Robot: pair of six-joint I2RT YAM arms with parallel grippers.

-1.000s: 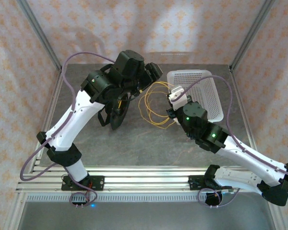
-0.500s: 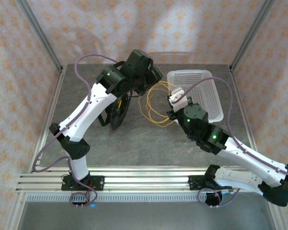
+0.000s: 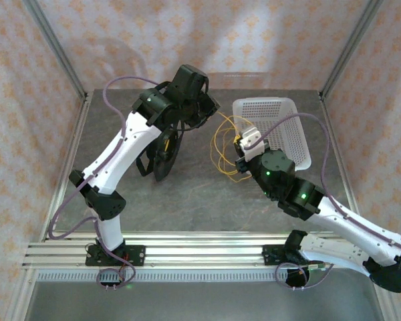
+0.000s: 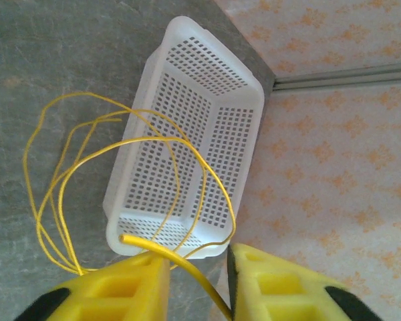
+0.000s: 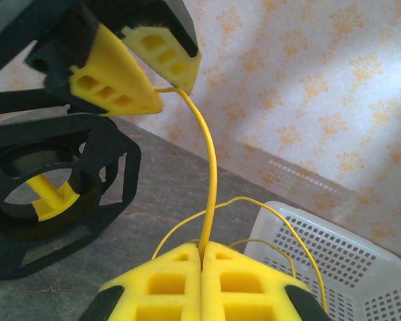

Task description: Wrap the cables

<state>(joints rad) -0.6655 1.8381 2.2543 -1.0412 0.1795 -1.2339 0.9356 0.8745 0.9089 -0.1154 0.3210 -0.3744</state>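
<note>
Right gripper [image 5: 202, 257] [image 3: 241, 144]: fingers [image 5: 167, 281] pressed together, clamped on the yellow cable [image 5: 212, 160] at their tips. From that pinch, one strand rising in a gentle curve to the left gripper [image 5: 175, 93] above.

Left gripper [image 4: 197, 261] [image 3: 210, 107]: fingers [image 4: 113, 287] apart, with the strand crossing the gap between them on a slant and its cut end [image 4: 130, 239] poking out just past one finger. Cannot tell whether either finger touches it.

Rest of the yellow cable [image 3: 220, 157] hanging in loose loops above the grey bench [image 3: 187, 200], between the two grippers and partly overlapping the near wall of the white perforated basket [image 4: 207, 120] [image 3: 281, 127] [image 5: 361, 267].

Black octagonal spool [image 3: 162, 157] [image 5: 87, 167] standing on edge on the bench, under the left arm, well apart from the basket. Yellow hub [image 5: 53, 197] at its centre, bare of any winding on the visible side.
</note>
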